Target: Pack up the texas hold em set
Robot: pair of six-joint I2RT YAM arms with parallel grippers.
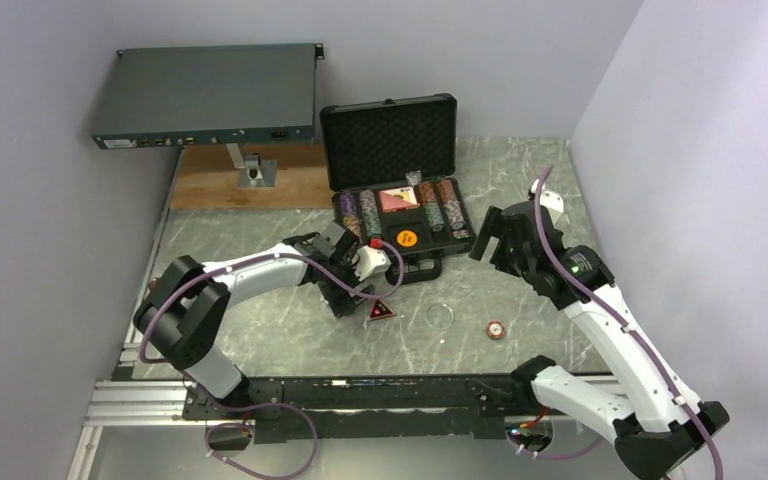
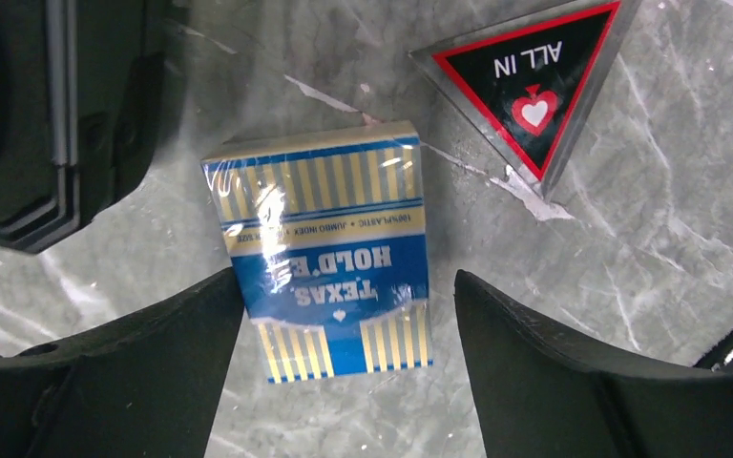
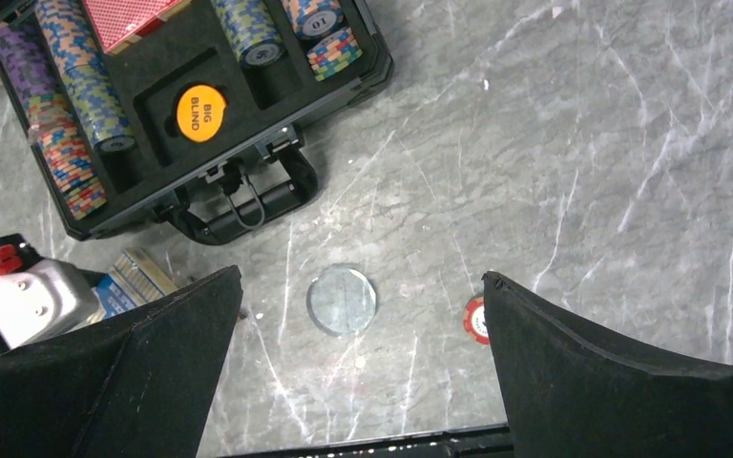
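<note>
The black case (image 1: 388,140) of the texas hold em set stands open, its lid up and chip rows (image 1: 370,212) in the foam. A red card deck (image 3: 134,17) and an orange "BIG BLIND" button (image 3: 199,113) lie inside. A blue card deck (image 2: 324,256) lies flat on the table in front of the case. My left gripper (image 2: 348,310) is open astride the deck's near end; its left finger is at the deck's edge and its right finger stands apart. The "ALL IN" red triangle (image 2: 533,84) lies beside it. My right gripper (image 3: 361,277) hangs open and empty above the table.
A clear round disc (image 3: 342,301) and a red-and-white chip (image 3: 477,320) lie on the marble in front of the case handle (image 3: 248,205). A large grey electronics box (image 1: 210,95) sits on a stand over a wooden board (image 1: 250,180) at the back left.
</note>
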